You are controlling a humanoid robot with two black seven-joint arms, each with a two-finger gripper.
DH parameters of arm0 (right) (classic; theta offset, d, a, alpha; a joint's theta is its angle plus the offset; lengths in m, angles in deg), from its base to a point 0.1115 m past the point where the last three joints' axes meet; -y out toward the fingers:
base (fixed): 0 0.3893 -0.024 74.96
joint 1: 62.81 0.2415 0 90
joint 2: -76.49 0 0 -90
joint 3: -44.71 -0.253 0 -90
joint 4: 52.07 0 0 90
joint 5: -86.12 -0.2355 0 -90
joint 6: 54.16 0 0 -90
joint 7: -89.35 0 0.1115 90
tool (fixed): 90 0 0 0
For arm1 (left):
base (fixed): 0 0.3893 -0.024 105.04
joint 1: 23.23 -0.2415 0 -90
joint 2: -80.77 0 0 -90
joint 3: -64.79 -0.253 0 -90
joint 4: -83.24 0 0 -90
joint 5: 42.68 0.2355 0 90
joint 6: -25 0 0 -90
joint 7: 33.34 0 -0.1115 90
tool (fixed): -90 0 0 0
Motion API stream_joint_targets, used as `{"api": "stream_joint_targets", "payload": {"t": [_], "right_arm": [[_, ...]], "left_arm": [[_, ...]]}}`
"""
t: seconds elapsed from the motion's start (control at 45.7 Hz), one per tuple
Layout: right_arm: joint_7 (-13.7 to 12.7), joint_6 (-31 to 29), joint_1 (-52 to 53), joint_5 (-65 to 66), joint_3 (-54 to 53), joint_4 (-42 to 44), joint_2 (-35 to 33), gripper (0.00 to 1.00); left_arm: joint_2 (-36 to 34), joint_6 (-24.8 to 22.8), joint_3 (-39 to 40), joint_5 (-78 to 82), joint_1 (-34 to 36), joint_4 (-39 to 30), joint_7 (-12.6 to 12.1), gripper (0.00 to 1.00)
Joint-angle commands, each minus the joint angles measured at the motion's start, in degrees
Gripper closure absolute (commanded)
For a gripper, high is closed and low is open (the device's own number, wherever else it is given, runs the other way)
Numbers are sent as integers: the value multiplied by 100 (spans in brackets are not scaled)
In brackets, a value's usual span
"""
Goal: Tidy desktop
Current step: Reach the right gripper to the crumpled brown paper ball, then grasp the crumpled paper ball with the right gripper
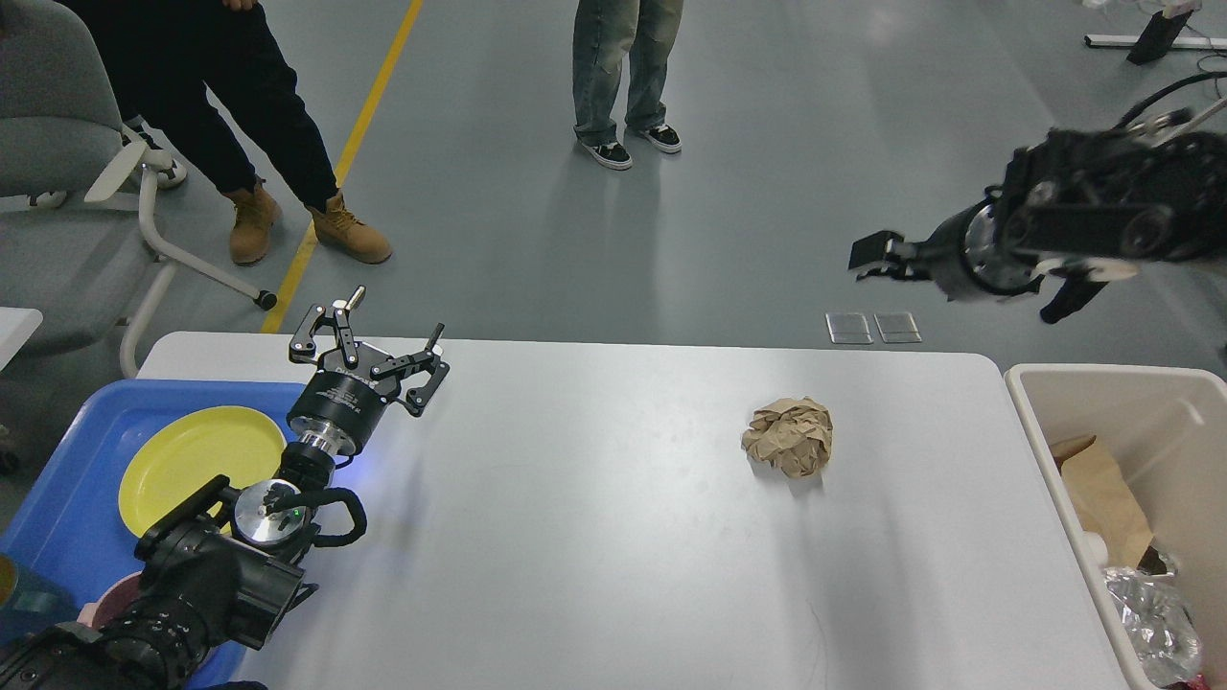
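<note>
The desktop [594, 537] fills the lower view, with a paper ball [787, 437] lying toward its right edge, near the bin [1030, 412]. The ball is best approached from above with jaws wide. The left gripper [369, 347] is spread, empty. The right gripper [877, 259] is blurred and empty; whether its fingers are open cannot be told.

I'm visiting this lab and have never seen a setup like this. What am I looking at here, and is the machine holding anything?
This is the view from a humanoid robot's own head, looking down at a white desktop it is meant to tidy. The black arm at lower left ends in its left tool, two fingers spread open and empty. The right tool hangs in the air at upper right; it is blurred, and whether its fingers are open cannot be told, but it is empty. One crumpled brown paper ball lies on the desktop. A blue tray holds a yellow plate; a beige bin holds rubbish.
</note>
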Motion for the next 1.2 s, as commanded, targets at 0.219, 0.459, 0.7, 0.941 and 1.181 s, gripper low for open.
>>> {"api": "stream_joint_targets", "payload": {"t": [0.219, 0.459, 0.7, 0.941, 1.181], "right_arm": [[-2, 424, -2081, -7, -174, 1638, 1047, 0], [-2, 441, -2890, -7, -675, 2472, 1293, 0], [-2, 757, -3338, -7, -895, 2956, 1389, 0], [-2, 863, -3585, -7, -904, 3053, 1460, 26], [-2, 846, -3585, -60, -956, 2957, 1451, 100]], "left_arm": [[0, 0, 0, 0, 0, 0, 0, 4], [0, 0, 0, 0, 0, 0, 0, 4], [0, 0, 0, 0, 0, 0, 0, 4], [0, 0, 0, 0, 0, 0, 0, 4], [0, 0, 0, 0, 0, 0, 0, 4]]}}
